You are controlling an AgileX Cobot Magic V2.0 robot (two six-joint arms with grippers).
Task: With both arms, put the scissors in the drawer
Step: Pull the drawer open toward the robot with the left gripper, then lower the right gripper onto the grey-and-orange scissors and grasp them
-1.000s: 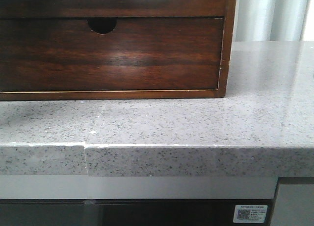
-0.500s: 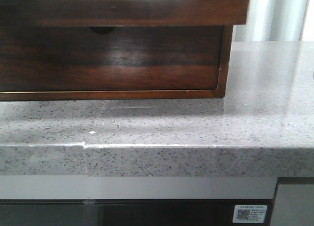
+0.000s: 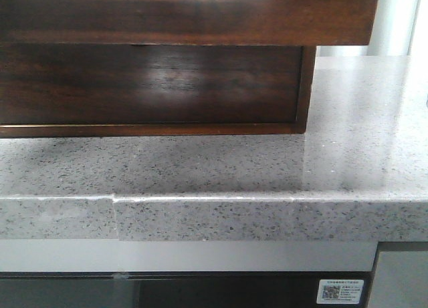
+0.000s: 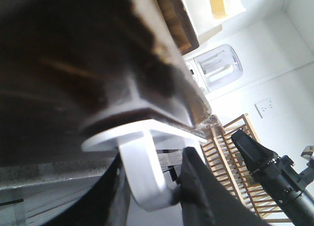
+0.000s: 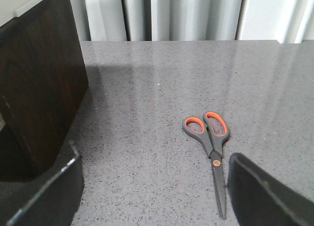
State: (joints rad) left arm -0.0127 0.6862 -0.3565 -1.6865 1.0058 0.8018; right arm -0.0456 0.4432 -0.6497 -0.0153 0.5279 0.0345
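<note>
We have the drawer (image 3: 187,17) drawn out, left pincer (image 4: 162,187) hooked on its front (grip unclear); next our wide-spread right pincer (image 5: 152,187) must take the scissors (image 5: 211,147).

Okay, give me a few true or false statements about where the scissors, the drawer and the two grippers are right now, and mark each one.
1. The scissors lie flat on the grey countertop. True.
2. The right gripper is shut on the scissors. False: its fingers stand wide apart, with the scissors lying untouched on the counter between them in the wrist view.
3. The drawer juts out over the counter in front of the lower drawer front. True.
4. The scissors are already inside the drawer. False: they are on the counter beside the wooden cabinet.
5. The left gripper has a white finger hooked at the drawer's dark wood. True.
</note>
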